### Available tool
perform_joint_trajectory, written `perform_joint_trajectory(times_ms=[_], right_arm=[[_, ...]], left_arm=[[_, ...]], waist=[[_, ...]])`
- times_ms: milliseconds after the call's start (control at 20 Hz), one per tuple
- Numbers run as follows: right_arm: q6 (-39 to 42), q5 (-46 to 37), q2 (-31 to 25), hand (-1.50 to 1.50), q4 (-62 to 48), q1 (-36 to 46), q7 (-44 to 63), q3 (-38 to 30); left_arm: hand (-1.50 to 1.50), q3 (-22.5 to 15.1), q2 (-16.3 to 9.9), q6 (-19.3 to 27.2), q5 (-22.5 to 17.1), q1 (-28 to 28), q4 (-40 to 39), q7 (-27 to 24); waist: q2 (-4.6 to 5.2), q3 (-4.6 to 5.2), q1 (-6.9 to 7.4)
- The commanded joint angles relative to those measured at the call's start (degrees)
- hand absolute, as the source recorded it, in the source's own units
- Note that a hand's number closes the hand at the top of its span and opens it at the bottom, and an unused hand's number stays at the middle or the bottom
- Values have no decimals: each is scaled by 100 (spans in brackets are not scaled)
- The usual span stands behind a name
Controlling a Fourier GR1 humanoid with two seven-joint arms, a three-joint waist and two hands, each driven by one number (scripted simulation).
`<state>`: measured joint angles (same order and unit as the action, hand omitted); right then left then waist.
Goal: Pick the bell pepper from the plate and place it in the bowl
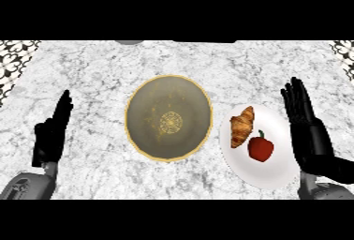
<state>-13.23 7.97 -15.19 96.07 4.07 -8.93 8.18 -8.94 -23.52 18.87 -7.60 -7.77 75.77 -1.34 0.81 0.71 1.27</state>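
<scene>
So the glossy red bell pepper (261,148) sits on the smooth white plate (271,177), just right of a flaky croissant (241,125). Left of the plate is a round, dull olive bowl (168,118) with a gold rim, on a marble counter (90,70). Right hand (309,131) is beside the plate, left hand (52,133) well left of the bowl, both with fingers straight, holding nothing.

You're at a kitchen counter: white-grey marble top (90,70), w/ black-and-white patterned tile (15,58) at both far corners. Food's laid out too: 1 white plate (266,176) just left of your right hand (307,136), holding a croissant (242,125) & red bell pepper (261,148), a gold-rimmed bowl (168,118) beside it.
</scene>
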Motion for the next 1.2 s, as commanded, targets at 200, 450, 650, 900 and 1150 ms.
perform_joint_trajectory(times_ms=[200, 450, 650, 900, 1150], right_arm=[[2942, 2124, -978, 150, -983, -65, -733, -900], [2173, 1705, -1053, -150, -2752, -321, -1951, -2175], [3511, 972, -1742, -150, -3521, -240, -3362, -1905], [3408, 137, -2522, -150, -3089, -179, -3055, -1620], [3178, -619, -2988, -150, -2455, -173, -2262, -1200]], left_arm=[[0, 147, -281, 63, 203, -649, 602, 193], [0, -74, -179, -17, 199, -594, 1039, 460], [0, -42, -166, 80, 255, -576, 1222, 763], [0, -272, 6, 184, 559, -419, 1316, 738], [0, -105, -124, 27, 466, -259, 1399, 771]], waist=[[-57, -112, -120], [-53, -111, -74], [-62, -96, -20], [-87, -72, -78], [-100, -60, -83]])
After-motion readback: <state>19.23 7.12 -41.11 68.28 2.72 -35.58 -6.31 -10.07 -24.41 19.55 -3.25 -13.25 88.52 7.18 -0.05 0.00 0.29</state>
